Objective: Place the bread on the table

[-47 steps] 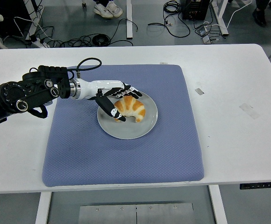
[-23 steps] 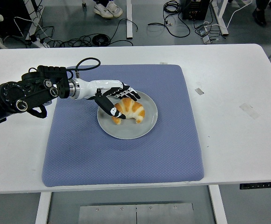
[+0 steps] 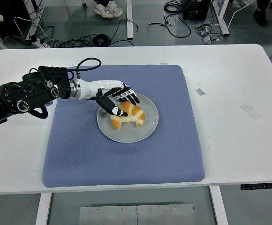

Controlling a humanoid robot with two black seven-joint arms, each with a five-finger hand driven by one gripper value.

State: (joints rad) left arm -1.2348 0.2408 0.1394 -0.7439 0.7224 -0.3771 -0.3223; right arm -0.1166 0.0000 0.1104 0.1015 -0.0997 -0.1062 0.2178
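A golden croissant [image 3: 129, 116] lies on a grey round plate [image 3: 145, 132] on the blue mat [image 3: 122, 154]. My left hand [image 3: 120, 102] reaches in from the left and sits over the croissant's left end. Its fingers [image 3: 131, 97] curl over the top and the thumb [image 3: 111, 108] presses at the near left side. The hand is closed on the croissant, which still rests on the plate. The right arm is out of view.
The blue mat covers the middle of the white table [image 3: 239, 93]. Two bits of tape [image 3: 200, 91] [image 3: 249, 110] lie on the table at the right. Cables and table legs show on the floor beyond the far edge.
The fingers and thumb have closed tighter on the croissant. The croissant has turned and shifted slightly toward the near left of the plate.
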